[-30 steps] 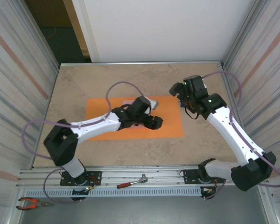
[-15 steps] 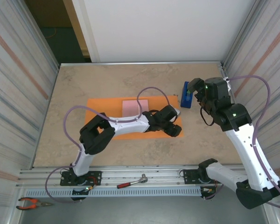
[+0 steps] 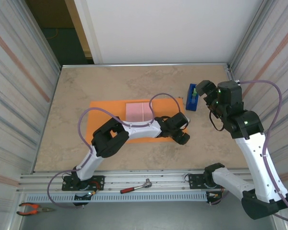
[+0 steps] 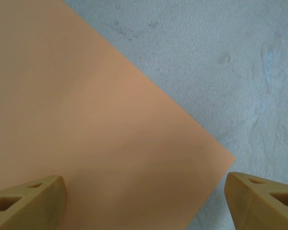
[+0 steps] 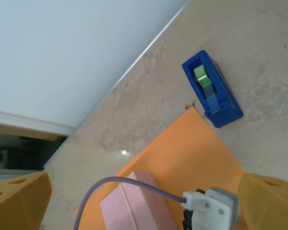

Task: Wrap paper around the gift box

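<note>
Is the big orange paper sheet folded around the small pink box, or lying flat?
Lying flat: the orange sheet is spread on the table, the pink box sitting uncovered on it.

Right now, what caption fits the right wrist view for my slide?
Open right gripper hovers over the blue tape dispenser, orange paper and pink gift box.

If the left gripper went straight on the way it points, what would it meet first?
Most likely the large bright orange paper sheet, near its corner, flat on the beige mottled tabletop. The left gripper points down with open jaws straddling that corner.
</note>
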`<control>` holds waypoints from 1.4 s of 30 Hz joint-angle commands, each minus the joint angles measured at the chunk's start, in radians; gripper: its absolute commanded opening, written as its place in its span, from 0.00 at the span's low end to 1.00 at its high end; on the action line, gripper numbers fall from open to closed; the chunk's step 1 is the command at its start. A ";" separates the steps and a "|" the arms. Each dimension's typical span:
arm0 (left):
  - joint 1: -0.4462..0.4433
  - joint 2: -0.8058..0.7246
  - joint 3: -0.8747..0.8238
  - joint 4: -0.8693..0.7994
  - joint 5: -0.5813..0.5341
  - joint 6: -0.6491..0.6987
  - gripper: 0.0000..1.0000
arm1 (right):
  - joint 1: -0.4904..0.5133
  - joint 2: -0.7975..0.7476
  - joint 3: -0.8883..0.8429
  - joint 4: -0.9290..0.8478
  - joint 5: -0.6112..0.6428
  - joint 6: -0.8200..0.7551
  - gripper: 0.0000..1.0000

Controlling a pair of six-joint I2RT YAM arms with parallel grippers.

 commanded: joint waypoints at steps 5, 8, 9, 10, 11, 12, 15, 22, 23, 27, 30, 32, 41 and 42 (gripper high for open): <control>-0.020 0.043 0.055 -0.048 -0.063 0.051 0.87 | -0.011 -0.042 -0.051 0.086 -0.079 -0.043 0.98; -0.028 0.054 0.060 -0.064 -0.089 0.064 0.86 | -0.014 -0.029 -0.052 0.083 -0.096 -0.058 0.98; -0.032 0.058 0.063 -0.071 -0.100 0.070 0.86 | -0.017 -0.023 -0.045 0.068 -0.081 -0.067 0.98; -0.038 0.061 0.064 -0.077 -0.115 0.075 0.86 | -0.016 -0.025 -0.049 0.066 -0.065 -0.071 0.98; -0.041 0.064 0.063 -0.080 -0.125 0.082 0.86 | -0.017 -0.030 -0.059 0.072 -0.071 -0.076 0.98; -0.044 0.069 0.063 -0.084 -0.131 0.085 0.85 | -0.017 -0.038 -0.070 0.085 -0.071 -0.083 0.98; -0.048 0.077 0.058 -0.087 -0.144 0.092 0.81 | -0.019 -0.062 -0.111 0.131 -0.101 -0.120 0.98; -0.047 0.075 0.026 -0.056 -0.151 0.104 0.62 | -0.091 -0.128 -0.210 0.207 -0.233 -0.180 0.98; -0.050 0.072 0.022 -0.048 -0.151 0.107 0.60 | -0.109 -0.139 -0.228 0.221 -0.262 -0.190 0.98; -0.049 0.057 0.011 -0.025 -0.152 0.116 0.50 | -0.195 -0.174 -0.294 0.251 -0.375 -0.243 0.98; -0.045 0.021 -0.018 0.006 -0.168 0.119 0.49 | -0.273 -0.182 -0.330 0.245 -0.467 -0.264 0.98; -0.038 -0.005 -0.040 0.024 -0.174 0.113 0.46 | -0.326 -0.180 -0.358 0.241 -0.525 -0.266 0.98; -0.003 -0.136 -0.178 0.141 -0.192 0.084 0.39 | -0.467 -0.105 -0.526 0.285 -0.754 -0.233 1.00; -0.003 -0.150 -0.195 0.159 -0.196 0.082 0.39 | -0.469 -0.096 -0.547 0.305 -0.779 -0.230 0.99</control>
